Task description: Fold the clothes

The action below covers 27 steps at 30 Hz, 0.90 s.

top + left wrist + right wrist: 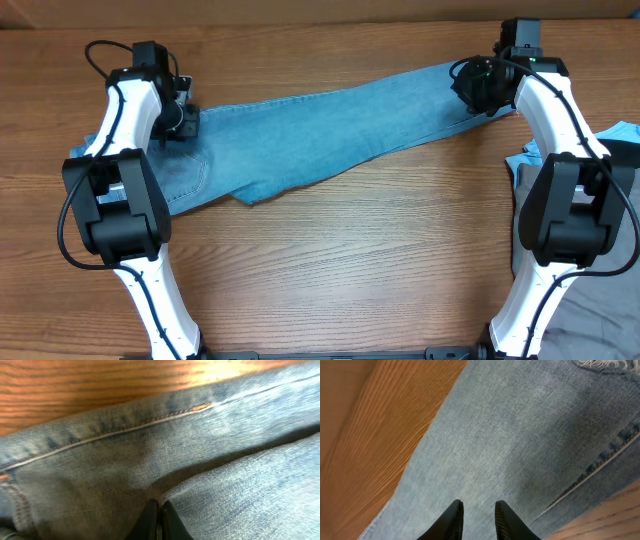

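The jeans (330, 130) lie flat on the wood desk (350, 270). They run from the L side, by the L arm, up to the far R corner. The top part w/ the pocket is on the L. The leg ends are on the R.

The L pincer (183, 120) is at the top part of the jeans. It is shut tight, tips down in a fold of the blue cloth. Can't tell if any cloth is nipped.

The R pincer (472, 88) is at the far leg end, near the frayed hem (600, 364). Its tips are close w/ a thin gap over the cloth. Can't tell if it grips.

A grey cloth (620, 280) & a pale blue one (622, 133) sit at the R edge.
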Each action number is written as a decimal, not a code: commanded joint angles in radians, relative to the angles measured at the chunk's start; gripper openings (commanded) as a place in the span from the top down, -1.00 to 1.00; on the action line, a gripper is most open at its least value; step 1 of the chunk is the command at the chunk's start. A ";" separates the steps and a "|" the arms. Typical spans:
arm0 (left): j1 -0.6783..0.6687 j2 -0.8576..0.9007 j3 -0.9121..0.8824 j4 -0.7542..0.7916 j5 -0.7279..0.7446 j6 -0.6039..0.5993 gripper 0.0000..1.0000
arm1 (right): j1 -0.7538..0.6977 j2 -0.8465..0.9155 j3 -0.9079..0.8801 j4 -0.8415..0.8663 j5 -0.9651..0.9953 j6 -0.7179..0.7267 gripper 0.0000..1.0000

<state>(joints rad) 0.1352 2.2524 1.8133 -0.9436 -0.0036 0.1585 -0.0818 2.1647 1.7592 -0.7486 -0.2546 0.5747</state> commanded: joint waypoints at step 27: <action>0.001 0.003 0.148 -0.051 0.056 -0.018 0.92 | -0.108 0.139 -0.008 -0.069 0.083 0.001 0.92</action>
<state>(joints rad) 0.1352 2.2524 1.9308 -1.0008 0.0338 0.1581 -0.1776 2.2871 1.7535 -0.8173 -0.1989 0.5793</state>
